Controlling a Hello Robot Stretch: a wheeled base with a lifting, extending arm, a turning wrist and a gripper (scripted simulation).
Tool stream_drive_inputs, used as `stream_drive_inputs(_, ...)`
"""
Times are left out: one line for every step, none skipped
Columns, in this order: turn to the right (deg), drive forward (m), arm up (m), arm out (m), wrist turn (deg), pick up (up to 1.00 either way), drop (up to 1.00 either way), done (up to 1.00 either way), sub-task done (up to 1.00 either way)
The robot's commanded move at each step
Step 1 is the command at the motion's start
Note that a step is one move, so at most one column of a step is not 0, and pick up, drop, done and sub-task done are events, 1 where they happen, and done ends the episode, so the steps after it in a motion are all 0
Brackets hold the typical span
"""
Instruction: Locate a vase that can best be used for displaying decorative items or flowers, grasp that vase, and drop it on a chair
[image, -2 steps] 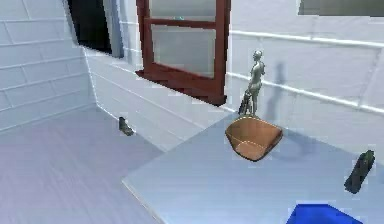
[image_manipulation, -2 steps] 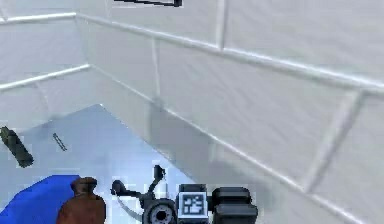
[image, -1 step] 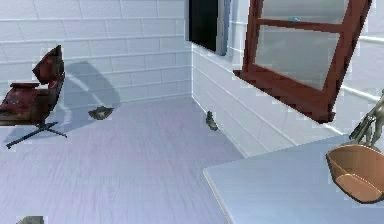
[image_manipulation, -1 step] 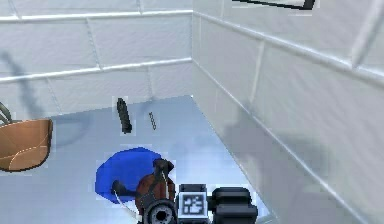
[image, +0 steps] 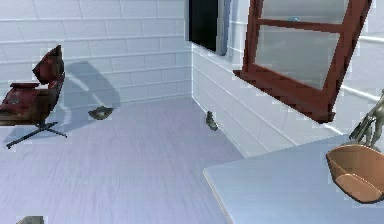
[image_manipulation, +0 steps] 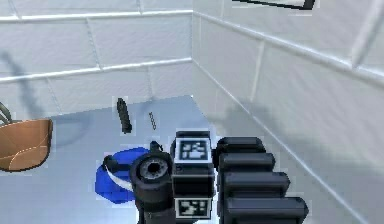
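The tool (image_manipulation: 130, 168) sits at a blue rounded thing (image_manipulation: 106, 180) on the grey table (image_manipulation: 175, 108), and I can't tell whether it grips or holds it. The red-brown chair (image: 35, 92) stands well apart, across the floor (image: 130, 160).

Table (image: 270, 185): you see a smooth, pale, matt top.
Bowl (image: 357, 170), on the table: wood-brown, faintly glossy.
Window frame (image: 300, 60), beyond the table: red-brown wood.
Chair (image: 35, 92), well apart from the table: dark leather look.
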Motion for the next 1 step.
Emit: stream_drive_inputs(0.0,0.0,0.0,0.0,12.0,0.0,0.0,0.0,0.0)
